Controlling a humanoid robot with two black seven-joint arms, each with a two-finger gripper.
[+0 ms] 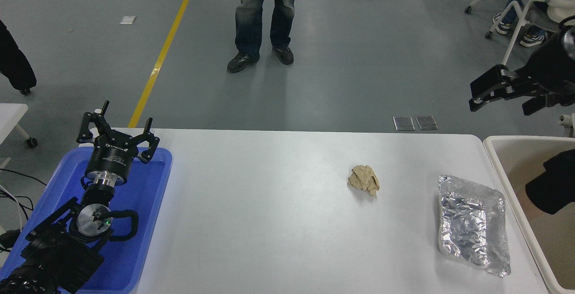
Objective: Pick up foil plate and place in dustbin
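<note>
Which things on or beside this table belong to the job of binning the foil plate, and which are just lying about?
Belong to the job:
foil plate
dustbin
right gripper, open, raised beyond the table's far right corner

Just lying about:
paper ball
blue tray
left gripper, parked over the tray

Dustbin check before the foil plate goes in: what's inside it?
The dustbin shows a bare tan inner wall. Something black hangs over the opening and covers part of the inside; the picture's edge cuts off the rest. The foil plate lies on the table.
</note>
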